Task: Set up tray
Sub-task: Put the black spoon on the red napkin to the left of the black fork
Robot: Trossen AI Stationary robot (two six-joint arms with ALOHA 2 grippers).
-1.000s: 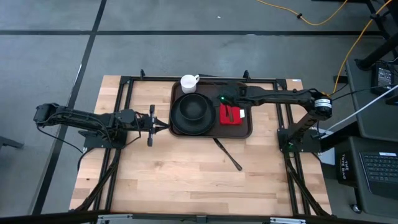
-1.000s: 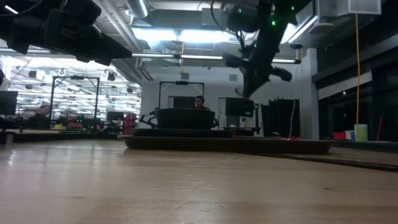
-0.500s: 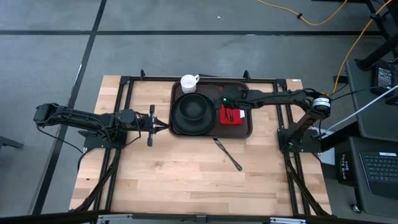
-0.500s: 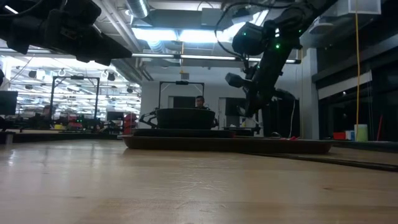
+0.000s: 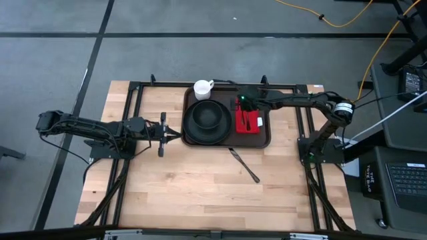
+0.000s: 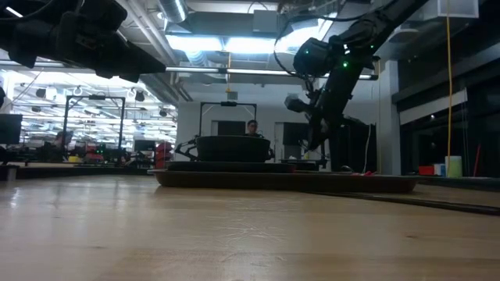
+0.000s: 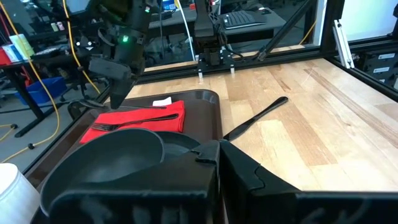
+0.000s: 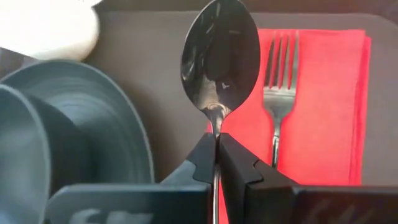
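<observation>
The dark brown tray lies at the table's far middle. On it stand a black plate with a black bowl and a red napkin with a fork. A white cup stands at the tray's far left corner. My right gripper hangs over the tray between plate and napkin, shut on a spoon. My left gripper waits shut beside the tray's left rim. My right gripper pinches the spoon's handle just behind the bowl, between its two fingers. The fingers slant down from the table's right side and lie along the spoon. The spoon's bowl sticks out past the fingertips, over the strip of tray between plate and napkin.
A dark knife lies slantwise on the bare wood just in front of the tray. Black frame rails run along the table's left, right and far sides. The near half of the table is open wood.
My right gripper has come down toward the tray and swung toward the table's far edge, rolling a little, with the spoon still between its fingers. More of the red napkin and the fork now shows from above.
</observation>
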